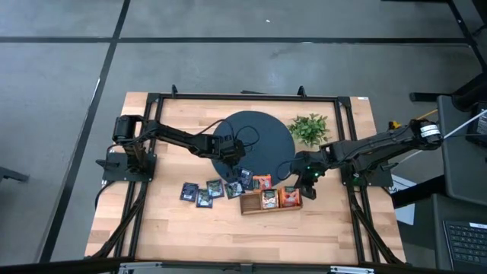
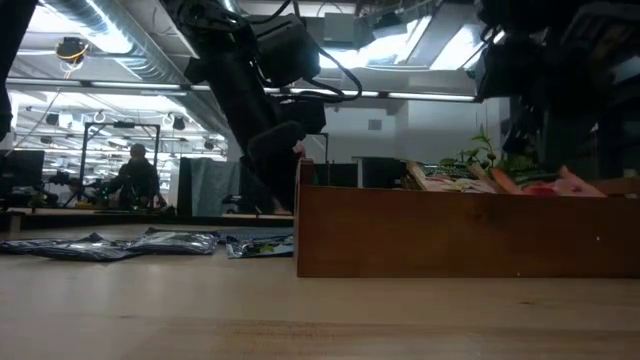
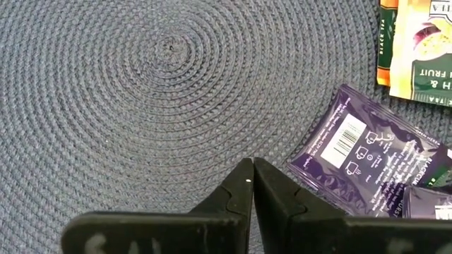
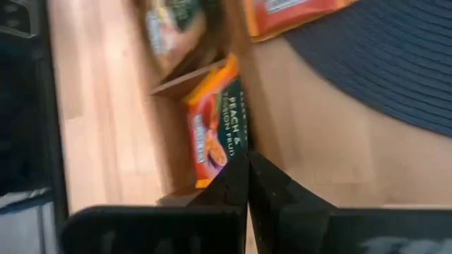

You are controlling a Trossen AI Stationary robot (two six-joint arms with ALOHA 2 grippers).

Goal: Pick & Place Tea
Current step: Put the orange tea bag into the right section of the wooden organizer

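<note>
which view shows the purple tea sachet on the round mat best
The left wrist view: the purple sachet lies at the lower right beside the shut left gripper, barcode and icons clear. The high view shows it only as a tiny dark square at the mat's edge. The low and right wrist views don't show it identifiably.

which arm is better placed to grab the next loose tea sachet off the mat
Left, probably. Its end effector hangs shut over the round dark mat, with a purple sachet just ahead of its fingers. The right end effector, also shut, is over the wooden tray.
</note>
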